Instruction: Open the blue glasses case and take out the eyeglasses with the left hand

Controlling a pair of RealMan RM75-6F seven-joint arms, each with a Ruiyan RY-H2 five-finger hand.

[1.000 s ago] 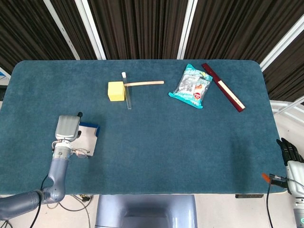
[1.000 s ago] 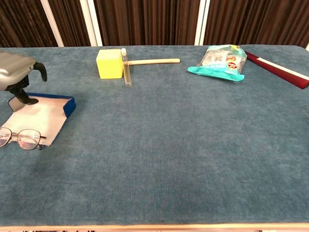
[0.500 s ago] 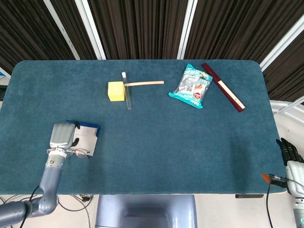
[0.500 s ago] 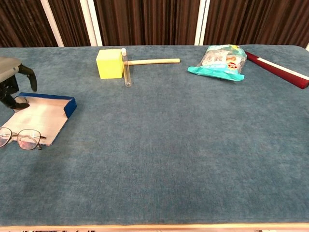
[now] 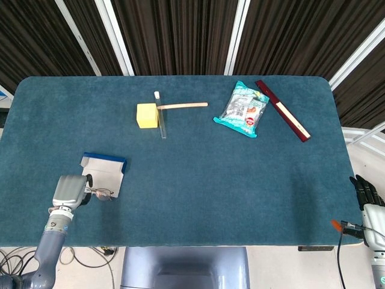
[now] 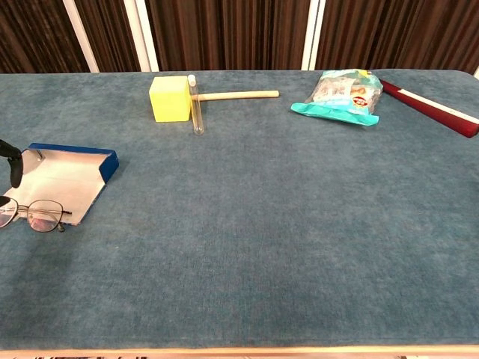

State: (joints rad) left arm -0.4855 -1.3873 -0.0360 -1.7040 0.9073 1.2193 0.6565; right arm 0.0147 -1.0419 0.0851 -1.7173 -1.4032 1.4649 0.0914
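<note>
Near left on the table (image 5: 192,180): blue glasses case (image 5: 103,174) lies flat, lid open, pale lining up. Eyeglasses (image 5: 100,194) are on the lining at its near edge, frame overlapping the case's near rim in the chest view. My left hand (image 5: 69,191) sits just left of the eyeglasses, at the table's near-left edge; only a dark fingertip shows in the chest view, next to the case. Can't tell whether it holds the frame or just touches it, or how the fingers lie. My right hand (image 5: 368,195) is off the table at the near right, dark fingers apart, holding nothing. Far side, well apart from the case: yellow block (image 5: 147,115), test tube (image 5: 160,117) just right of it, wooden stick (image 5: 182,106), snack bag (image 5: 243,109), dark red ruler (image 5: 283,110).
</note>
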